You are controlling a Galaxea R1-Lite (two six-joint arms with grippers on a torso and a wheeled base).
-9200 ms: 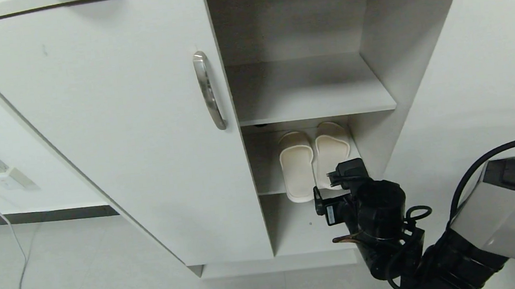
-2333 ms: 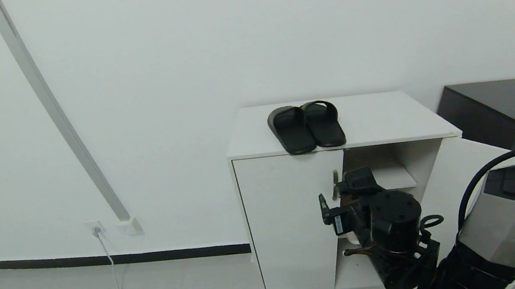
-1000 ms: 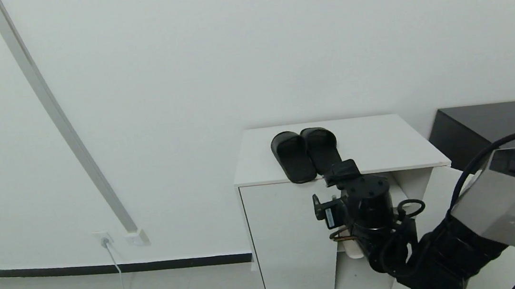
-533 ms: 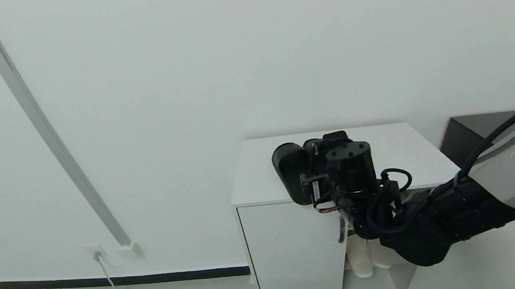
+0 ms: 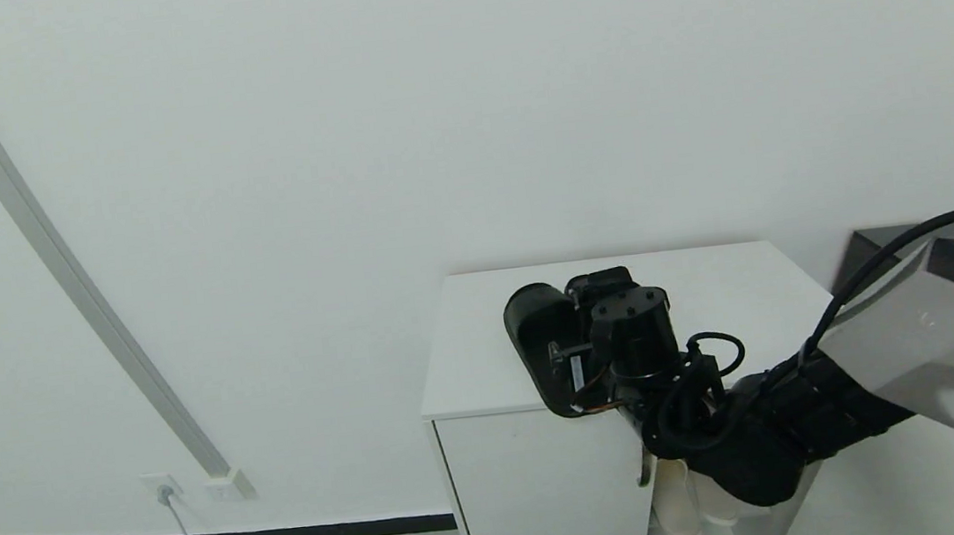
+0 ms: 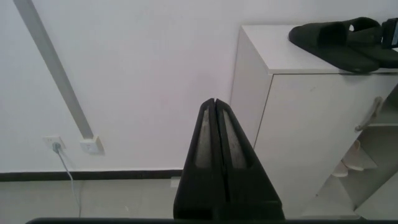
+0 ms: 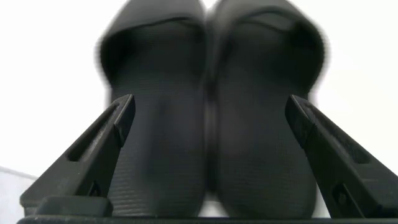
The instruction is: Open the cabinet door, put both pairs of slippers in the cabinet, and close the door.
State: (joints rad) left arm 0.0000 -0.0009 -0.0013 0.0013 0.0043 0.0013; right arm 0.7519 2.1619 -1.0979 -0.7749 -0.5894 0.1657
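A pair of black slippers (image 5: 538,345) lies side by side on the white cabinet's top (image 5: 479,374). My right gripper (image 7: 211,102) hangs open over their near ends, one finger (image 7: 102,146) outside each slipper (image 7: 211,143); I cannot tell whether it touches them. The white slippers (image 5: 682,512) stand inside the cabinet on a lower shelf. The left cabinet door (image 5: 545,491) is shut, and the right side stands open. My left gripper (image 6: 215,107) is shut on nothing, held out to the left of the cabinet (image 6: 311,143).
A metal handle (image 6: 371,114) runs along the left door's edge. A grey conduit (image 5: 39,234) slants down the wall to a socket (image 5: 165,491) with a cable. A dark piece of furniture (image 5: 861,249) stands right of the cabinet.
The camera has pulled back and risen. My right arm climbed from the cabinet opening to the top, and its gripper now straddles the black slippers.
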